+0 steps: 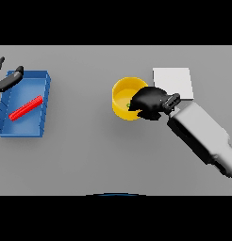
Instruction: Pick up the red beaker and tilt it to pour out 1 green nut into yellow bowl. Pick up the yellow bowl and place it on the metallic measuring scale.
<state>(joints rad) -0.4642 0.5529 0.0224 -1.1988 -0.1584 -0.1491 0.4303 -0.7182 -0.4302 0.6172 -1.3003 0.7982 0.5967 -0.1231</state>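
The table (pixel 103 155) is grey. Taking the yellow bowl (pixel 121 96) near its middle as the landmark: the blue tray (pixel 42 101) lies well to the bowl's left, near the table's left edge, tilted a little. The right arm (pixel 203 136) comes in from the lower right and ends just right of the bowl. The scale (pixel 177 80), a pale square plate, sits just right of the bowl and slightly further back, close to it but apart. The right hand (pixel 148 101) is over the bowl's right rim, its fingers curled round that rim. The red beaker (pixel 26 108) lies on its side in the tray, far left of the bowl. The left hand (pixel 8 80) hangs at the tray's far left corner, fingers straight and spread, holding nothing. A speck of green, the nut (pixel 128 104), shows inside the bowl beside the right hand's fingers.
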